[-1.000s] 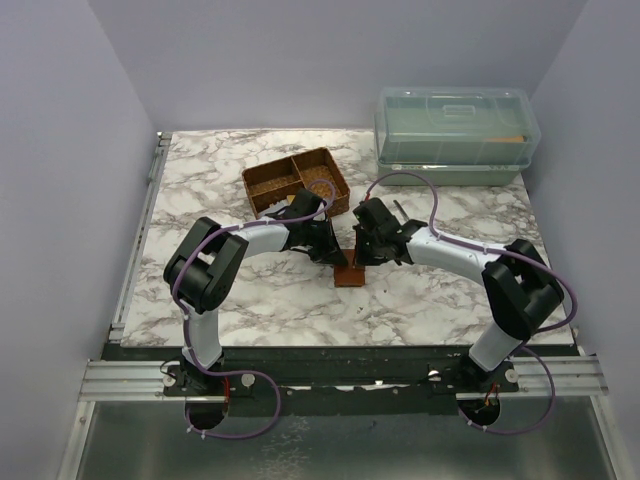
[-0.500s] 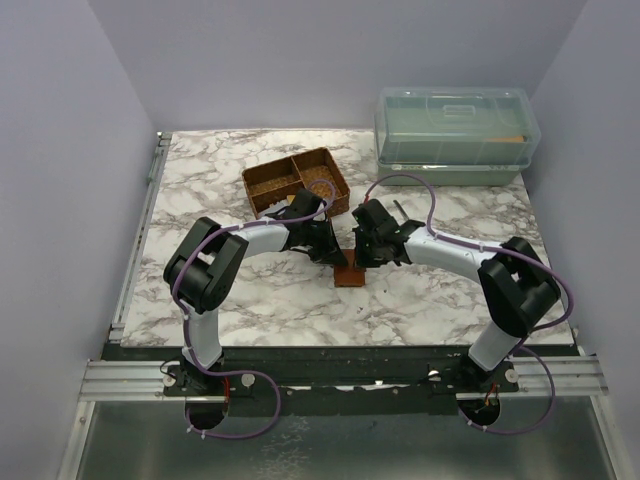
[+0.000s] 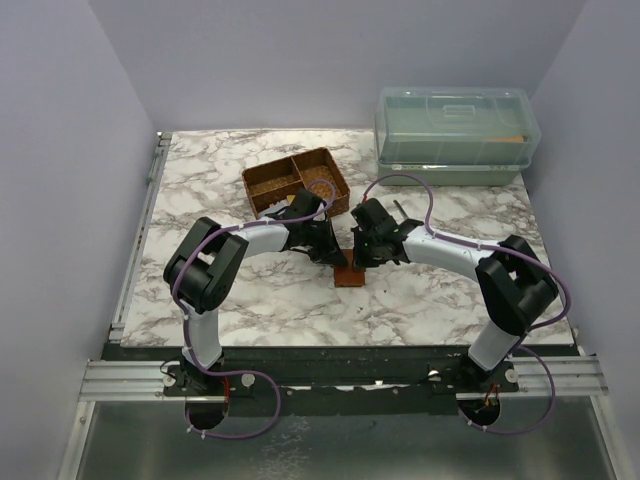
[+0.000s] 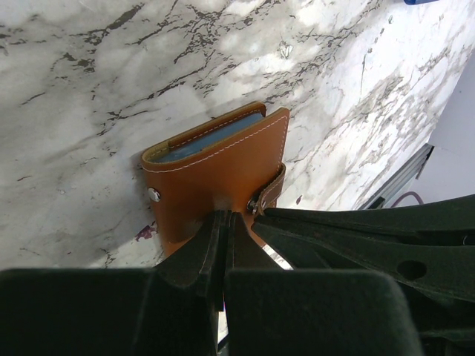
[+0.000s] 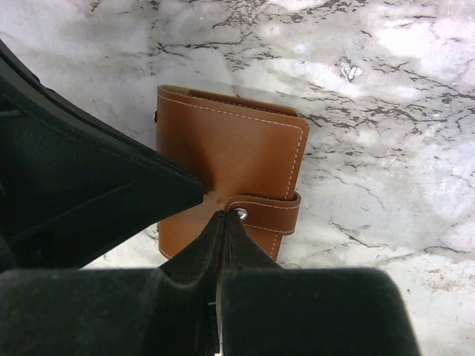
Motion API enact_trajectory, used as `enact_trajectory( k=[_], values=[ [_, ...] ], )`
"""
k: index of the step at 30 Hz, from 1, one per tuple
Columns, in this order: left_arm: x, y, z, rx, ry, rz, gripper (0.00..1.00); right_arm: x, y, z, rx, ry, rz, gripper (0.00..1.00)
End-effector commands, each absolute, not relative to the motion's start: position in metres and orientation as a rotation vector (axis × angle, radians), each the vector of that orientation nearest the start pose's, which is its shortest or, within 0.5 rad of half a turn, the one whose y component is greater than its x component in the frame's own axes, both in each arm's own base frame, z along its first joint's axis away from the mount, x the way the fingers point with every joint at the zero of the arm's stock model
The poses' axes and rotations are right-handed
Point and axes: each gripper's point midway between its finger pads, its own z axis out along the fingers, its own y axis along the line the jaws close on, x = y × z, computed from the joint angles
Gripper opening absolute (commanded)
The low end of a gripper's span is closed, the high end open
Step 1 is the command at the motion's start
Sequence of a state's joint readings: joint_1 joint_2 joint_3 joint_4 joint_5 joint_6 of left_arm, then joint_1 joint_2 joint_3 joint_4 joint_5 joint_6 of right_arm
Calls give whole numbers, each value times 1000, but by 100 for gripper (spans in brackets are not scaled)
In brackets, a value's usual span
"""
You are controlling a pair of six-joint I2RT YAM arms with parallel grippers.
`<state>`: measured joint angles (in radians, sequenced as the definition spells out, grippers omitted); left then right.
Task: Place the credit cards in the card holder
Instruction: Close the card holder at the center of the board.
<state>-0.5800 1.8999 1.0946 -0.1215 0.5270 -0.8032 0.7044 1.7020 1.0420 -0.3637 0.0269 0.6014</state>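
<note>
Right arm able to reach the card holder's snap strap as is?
Likely yes: the right gripper, shut, sits tip-first at the snap strap on the card holder; the left gripper presses beside, not over it.

Card holder [image 4: 215, 178] tan-brown, pale cream stitching along edge, silver snap studs. Sliver of blue credit card [image 4: 215, 139] between covers. Table [image 3: 250, 300] white marble, grey-black veining. Left pincer [image 4: 223, 237], right pincer [image 5: 223, 230] matte black; arms [image 3: 265, 238] black and white, cables [image 3: 400, 178] purple. Basket tray [image 3: 270, 183] dark brown weave. Lidded box [image 3: 455, 130] translucent pale green. Walls [image 3: 60, 150] pale lavender.
</note>
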Motion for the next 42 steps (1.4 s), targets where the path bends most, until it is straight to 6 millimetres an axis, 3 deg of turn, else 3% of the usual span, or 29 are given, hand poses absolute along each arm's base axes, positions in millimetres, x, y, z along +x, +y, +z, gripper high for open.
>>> enact_trajectory(
  k=[1, 9, 20, 36, 42],
  values=[
    [282, -320, 41, -49, 2771, -1129, 0, 281, 270, 35, -128, 2684, 486, 0],
    [283, -319, 41, -50, 2769, -1131, 0, 283, 265, 25, -104, 2701, 586, 0],
    [284, -319, 42, -45, 2767, -1135, 0, 280, 247, -7, -3, 2761, 724, 0],
    [284, -318, 42, -50, 2766, -1133, 0, 251, 212, -69, 342, 2785, 1050, 0],
    [284, -319, 45, -36, 2757, -1142, 0, 241, 207, -88, 455, 2785, 1128, 0]
  ],
)
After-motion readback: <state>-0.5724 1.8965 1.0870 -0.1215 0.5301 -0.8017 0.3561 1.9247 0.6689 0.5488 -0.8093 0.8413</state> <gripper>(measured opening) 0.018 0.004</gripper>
